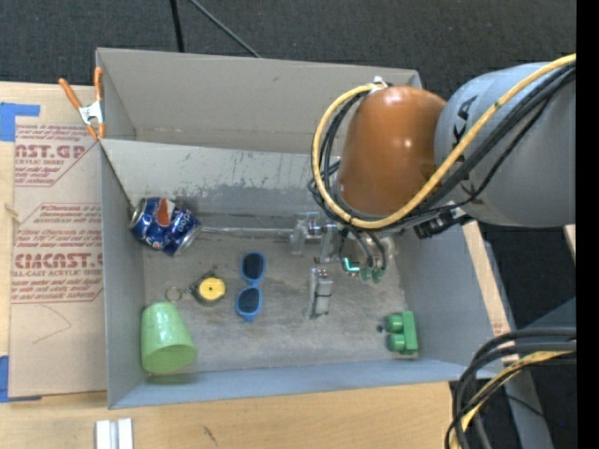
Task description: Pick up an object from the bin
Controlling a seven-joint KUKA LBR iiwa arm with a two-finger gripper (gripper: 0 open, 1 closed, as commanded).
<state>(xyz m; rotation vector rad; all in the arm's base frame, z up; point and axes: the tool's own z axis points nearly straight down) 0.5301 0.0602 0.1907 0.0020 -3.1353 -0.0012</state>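
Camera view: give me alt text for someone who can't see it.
A robot arm's gripper hangs over the bare floor of a grey bin, just right of a pair of blue sunglasses. Elsewhere in the bin lie a crushed blue can, a small yellow disc, a green cup and a green block.

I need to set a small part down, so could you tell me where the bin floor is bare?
Bare floor runs along the near wall between the green cup and the green block. Another free strip lies between the crushed blue can and the hand. The left is crowded: can, cup, yellow disc and blue glasses lie close together.
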